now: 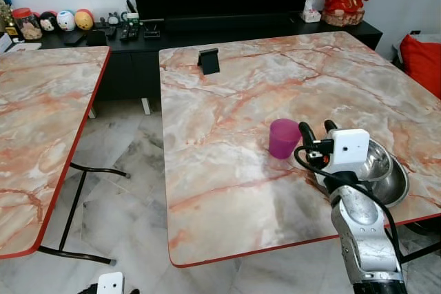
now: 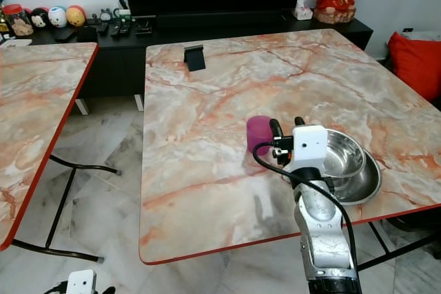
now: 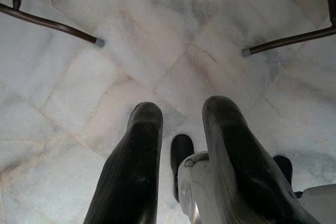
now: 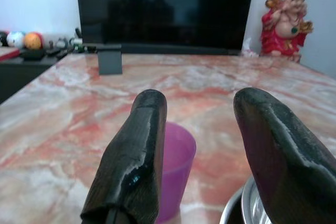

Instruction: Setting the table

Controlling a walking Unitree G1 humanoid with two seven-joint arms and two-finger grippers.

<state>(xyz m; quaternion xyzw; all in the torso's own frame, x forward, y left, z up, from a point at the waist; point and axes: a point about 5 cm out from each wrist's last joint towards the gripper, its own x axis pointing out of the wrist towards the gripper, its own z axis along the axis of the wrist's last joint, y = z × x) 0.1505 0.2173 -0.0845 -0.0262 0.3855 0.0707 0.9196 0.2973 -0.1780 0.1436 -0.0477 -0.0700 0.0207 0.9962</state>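
Our right gripper (image 1: 316, 129) hovers wide open and empty over the tabletop (image 1: 227, 101), between purple cup (image 1: 283, 138) and steel bowl (image 1: 375, 163); our left gripper (image 3: 181, 114) hangs open, empty.

Bowl (image 1: 386, 170) partly hidden behind right hand (image 1: 317, 129)

Purple plastic cup (image 1: 284, 138), upright and open-topped, on my counter (image 1: 227, 170); nested steel bowls (image 1: 383, 170) just beside the cup, nearer the counter's front edge.
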